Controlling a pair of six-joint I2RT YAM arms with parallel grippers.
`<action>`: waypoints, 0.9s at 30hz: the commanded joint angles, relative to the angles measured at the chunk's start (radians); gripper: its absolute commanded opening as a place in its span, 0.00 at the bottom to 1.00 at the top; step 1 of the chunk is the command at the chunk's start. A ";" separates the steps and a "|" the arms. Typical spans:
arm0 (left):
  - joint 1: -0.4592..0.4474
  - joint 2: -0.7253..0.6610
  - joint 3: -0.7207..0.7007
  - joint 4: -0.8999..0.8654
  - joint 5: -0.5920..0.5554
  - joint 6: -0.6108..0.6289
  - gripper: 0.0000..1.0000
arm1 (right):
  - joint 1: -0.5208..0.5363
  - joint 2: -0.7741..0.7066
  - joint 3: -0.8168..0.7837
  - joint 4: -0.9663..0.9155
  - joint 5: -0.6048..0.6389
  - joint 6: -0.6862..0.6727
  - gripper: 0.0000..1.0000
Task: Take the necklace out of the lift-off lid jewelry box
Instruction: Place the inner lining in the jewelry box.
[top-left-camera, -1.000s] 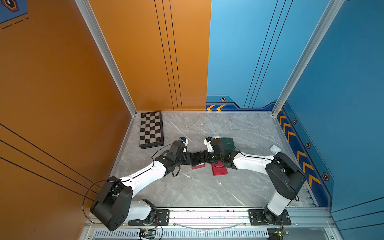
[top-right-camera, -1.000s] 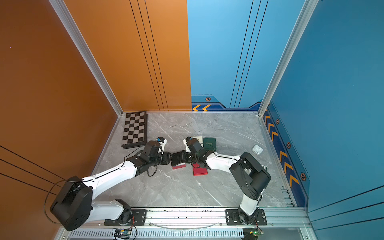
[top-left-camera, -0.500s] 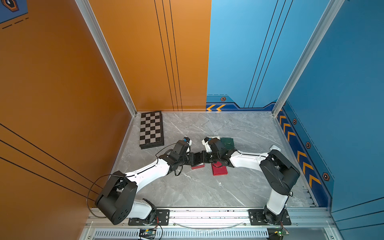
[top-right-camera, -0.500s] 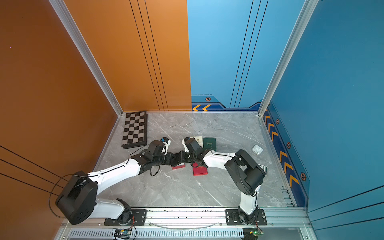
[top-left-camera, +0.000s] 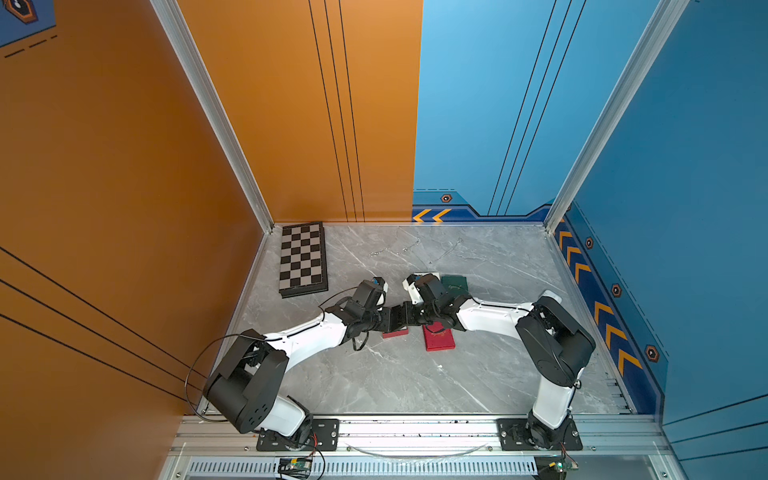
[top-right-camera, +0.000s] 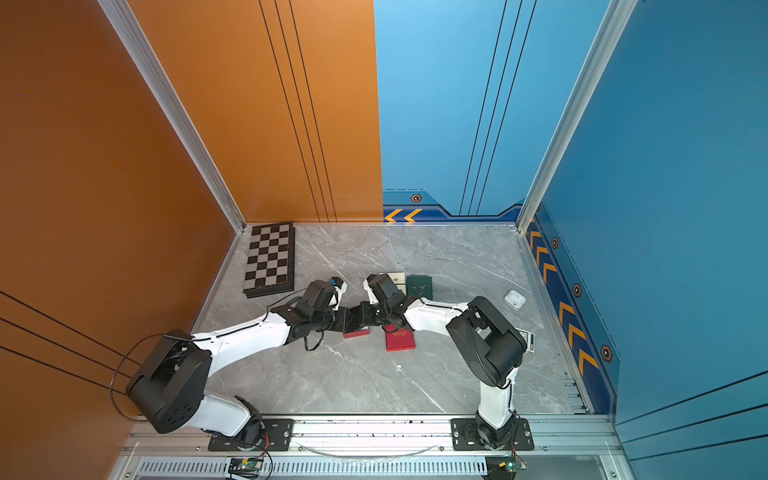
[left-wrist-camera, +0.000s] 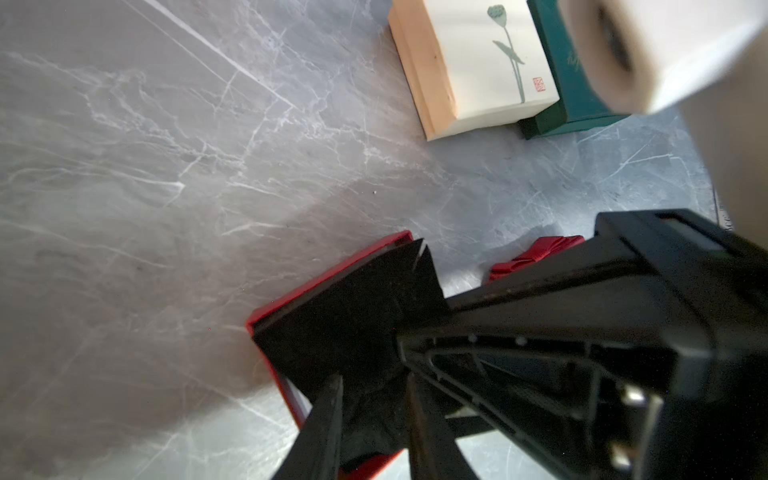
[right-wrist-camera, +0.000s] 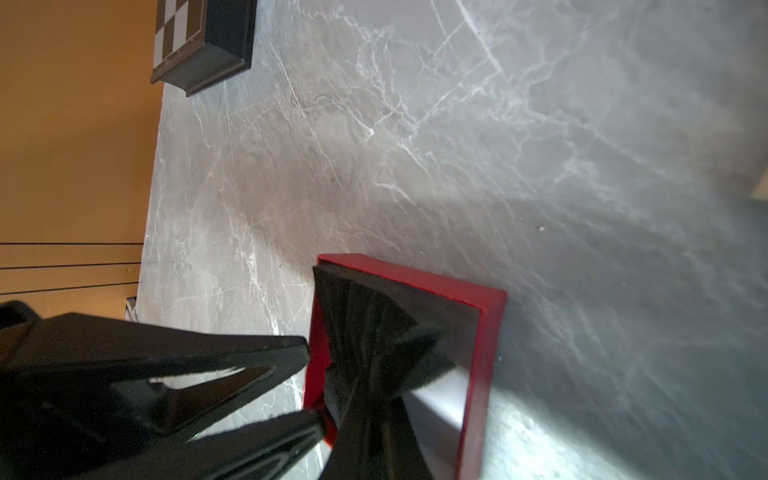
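Left arm (top-left-camera: 307, 336) forward; red box (right-wrist-camera: 489, 332) lidless

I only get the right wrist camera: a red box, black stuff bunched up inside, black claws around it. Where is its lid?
Observer: The red lid lies flat on the table beside the red box, not touching it.
Operator: Any other boxes about?
Observer: Two, side by side farther back on the table: a white box with a painted flower and a green box.
Operator: Whose is the second pair of claws?
Observer: The left gripper; both top views show it meeting the right gripper over the box from the opposite side.
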 joint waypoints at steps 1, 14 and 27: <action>-0.010 0.007 0.024 -0.029 0.002 0.015 0.29 | -0.007 0.022 0.029 -0.058 -0.026 -0.033 0.08; -0.027 0.060 0.060 -0.101 -0.073 0.028 0.23 | 0.013 0.058 0.074 -0.135 0.019 -0.058 0.11; -0.034 0.169 0.122 -0.206 -0.110 0.038 0.21 | 0.026 -0.019 0.072 -0.161 0.060 -0.072 0.33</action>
